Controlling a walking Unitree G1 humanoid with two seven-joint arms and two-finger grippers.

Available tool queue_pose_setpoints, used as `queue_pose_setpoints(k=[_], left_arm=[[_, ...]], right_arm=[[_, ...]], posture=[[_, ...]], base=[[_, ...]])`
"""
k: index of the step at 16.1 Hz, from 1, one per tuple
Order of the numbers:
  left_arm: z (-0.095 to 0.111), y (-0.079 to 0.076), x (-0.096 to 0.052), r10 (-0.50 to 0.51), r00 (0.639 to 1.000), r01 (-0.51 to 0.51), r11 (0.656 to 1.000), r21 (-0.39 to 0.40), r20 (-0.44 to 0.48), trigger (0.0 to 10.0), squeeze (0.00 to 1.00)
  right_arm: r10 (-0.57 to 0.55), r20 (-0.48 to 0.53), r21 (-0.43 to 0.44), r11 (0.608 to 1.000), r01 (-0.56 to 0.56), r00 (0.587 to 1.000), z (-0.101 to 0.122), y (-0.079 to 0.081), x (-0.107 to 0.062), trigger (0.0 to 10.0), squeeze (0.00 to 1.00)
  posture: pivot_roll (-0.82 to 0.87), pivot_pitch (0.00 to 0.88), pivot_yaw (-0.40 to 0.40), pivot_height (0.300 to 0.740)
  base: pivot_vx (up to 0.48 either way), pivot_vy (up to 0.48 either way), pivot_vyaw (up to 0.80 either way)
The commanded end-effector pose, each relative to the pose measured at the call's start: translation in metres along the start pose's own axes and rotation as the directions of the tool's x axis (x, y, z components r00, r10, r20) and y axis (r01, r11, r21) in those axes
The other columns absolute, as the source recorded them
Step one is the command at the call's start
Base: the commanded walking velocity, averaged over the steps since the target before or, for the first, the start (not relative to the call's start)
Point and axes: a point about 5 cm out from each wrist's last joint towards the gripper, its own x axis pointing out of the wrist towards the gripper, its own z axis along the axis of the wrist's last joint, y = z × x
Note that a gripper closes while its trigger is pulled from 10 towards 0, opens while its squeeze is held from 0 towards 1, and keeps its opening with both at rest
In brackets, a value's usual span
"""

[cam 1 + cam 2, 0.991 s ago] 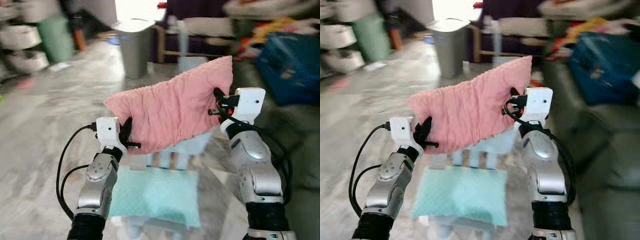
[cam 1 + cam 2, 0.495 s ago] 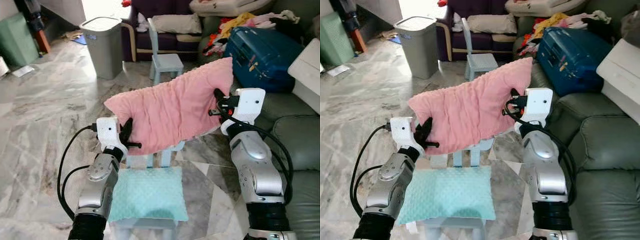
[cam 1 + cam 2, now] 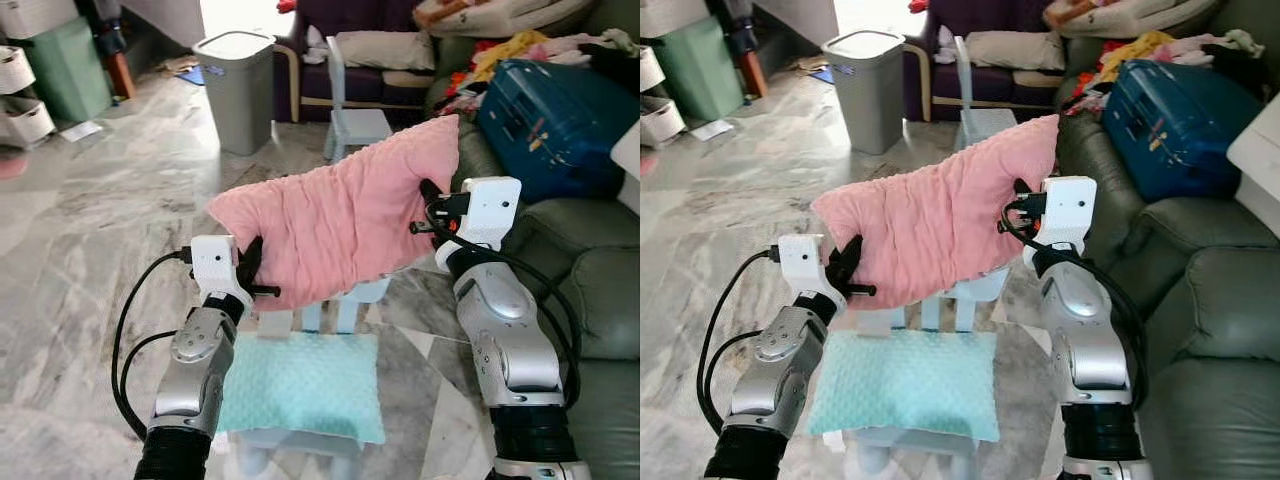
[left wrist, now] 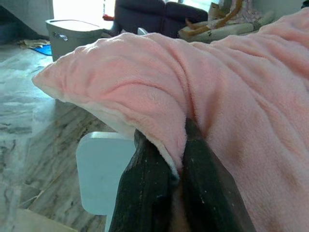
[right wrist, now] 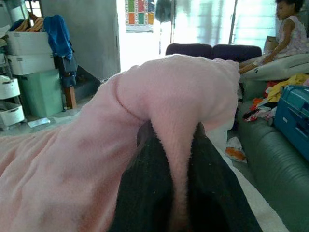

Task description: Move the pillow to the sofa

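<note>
Left hand point(image 3: 252, 272): pinching the lower left corner of the pink pillow point(image 3: 340, 225).
Pillow: aloft, slung between both hands, above the small chair point(image 3: 300, 385) with its teal cushion (sofa off to the pillow's right).
Right hand point(image 3: 432, 208): clamped on the upper right corner.
Sofa point(image 3: 590, 300): green.
Advice: keep both pinches firm, carry level, swing right over the seat.

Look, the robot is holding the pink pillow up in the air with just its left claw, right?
Not quite. Both claws hold it: the left claw pinches one end of the pink pillow and the right claw pinches the other, as the left eye view shows. The pillow is indeed up in the air.
</note>
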Motion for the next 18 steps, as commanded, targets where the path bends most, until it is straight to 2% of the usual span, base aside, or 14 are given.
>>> queue_pose_setpoints(k=[1, 10, 15, 18], left_arm=[[0.0051, -0.0051, 0.0013, -0.021, 1.0, 0.021, 1.0, 0.007, 0.019, 10.0, 0.0], [0.0029, -0.0045, 0.0009, -0.009, 1.0, 0.009, 1.0, -0.018, 0.016, 10.0, 0.0], [0.0037, -0.0078, 0.0025, -0.03, 0.999, 0.03, 1.0, 0.007, 0.023, 10.0, 0.0], [0.0032, -0.008, 0.0023, -0.019, 1.0, 0.019, 1.0, -0.017, 0.025, 10.0, 0.0]], right_arm=[[0.016, 0.015, -0.005, 1.0, -0.016, 1.0, 0.0049, 0.0015, -0.0004, 10.0, 0.0], [0.021, 0.007, -0.013, 1.0, -0.021, 1.0, 0.0037, 0.0004, -0.0009, 10.0, 0.0], [0.026, 0.0, -0.014, 1.0, -0.026, 1.0, 0.0036, -0.0003, -0.0009, 10.0, 0.0], [0.029, 0.001, -0.018, 0.999, -0.029, 1.0, 0.0041, -0.0004, -0.0014, 10.0, 0.0]], posture=[[-0.16, 0.0, -0.01, 0.74], [-0.16, 0.0, -0.019, 0.74], [-0.17, 0.0, -0.022, 0.74], [-0.17, 0.0, -0.024, 0.74]], base=[[0.0, 0.0, 0.0], [0.0, 0.0, 0.0], [0.0, 0.0, -0.08], [0.0, 0.0, -0.14]])
